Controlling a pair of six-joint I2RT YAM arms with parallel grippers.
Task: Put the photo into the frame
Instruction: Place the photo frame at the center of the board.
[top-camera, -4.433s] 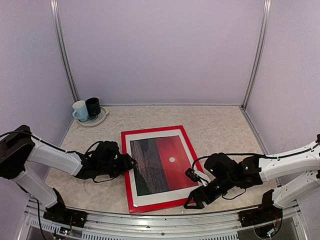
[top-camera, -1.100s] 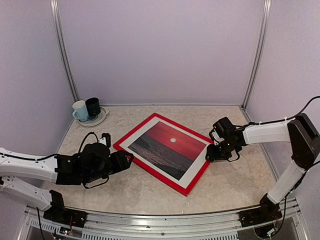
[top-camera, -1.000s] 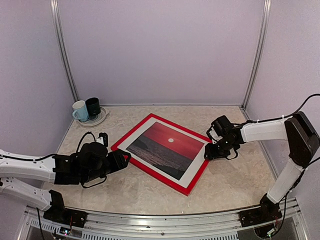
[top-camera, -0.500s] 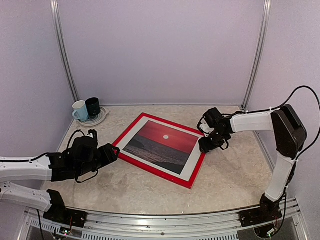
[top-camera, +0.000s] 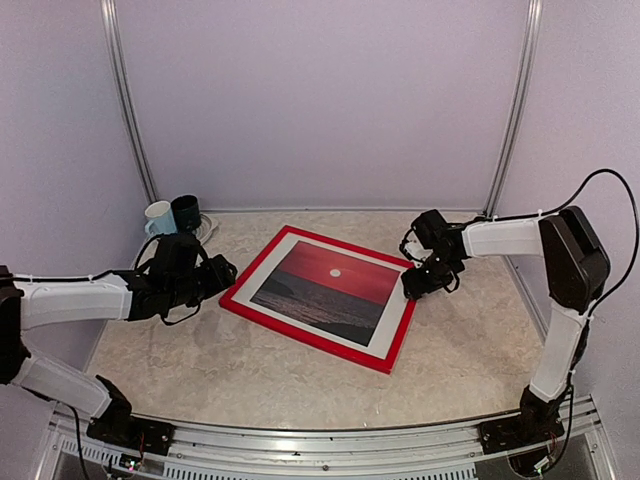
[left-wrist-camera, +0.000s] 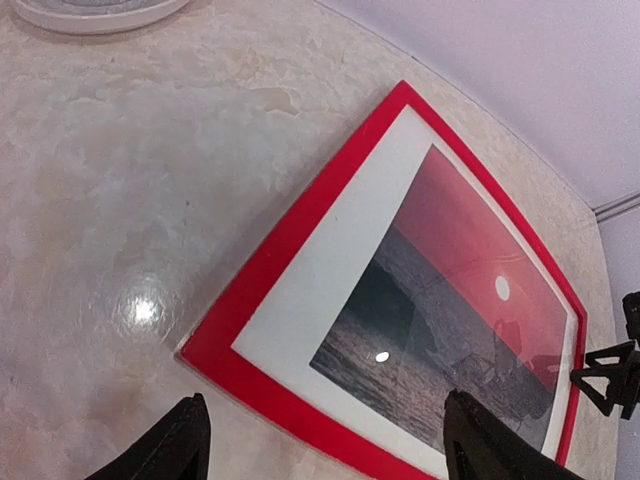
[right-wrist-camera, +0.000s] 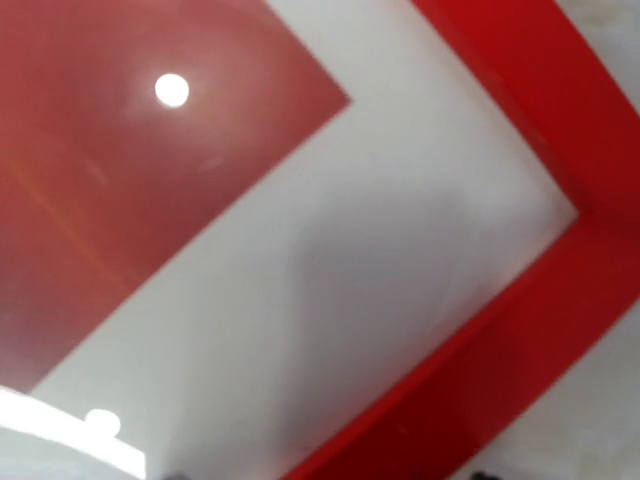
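Note:
The frame (top-camera: 304, 338) lies flat and skewed in the middle of the table, red face up, with the photo (top-camera: 325, 288) of a red sunset inside it. My left gripper (top-camera: 222, 272) is just off the frame's left corner. In the left wrist view its jaws stand open (left-wrist-camera: 325, 462) with nothing between them, and the frame (left-wrist-camera: 285, 240) and photo (left-wrist-camera: 450, 290) lie just ahead. My right gripper (top-camera: 410, 290) hovers over the frame's right corner. In the right wrist view only its fingertips show (right-wrist-camera: 322, 476), apart, close above the red frame (right-wrist-camera: 500, 60) and the photo (right-wrist-camera: 120, 180).
A light blue mug (top-camera: 158, 218) and a black mug (top-camera: 185, 210) stand on a plate (top-camera: 205, 228) at the back left, right behind my left arm. Enclosure walls close in the back and both sides. The plate's rim (left-wrist-camera: 90, 12) shows in the left wrist view.
The frame with the photo has turned on the table. My left arm swung back towards the mugs. My right gripper followed the frame's right corner. My left gripper opened wider, and my right one narrowed.

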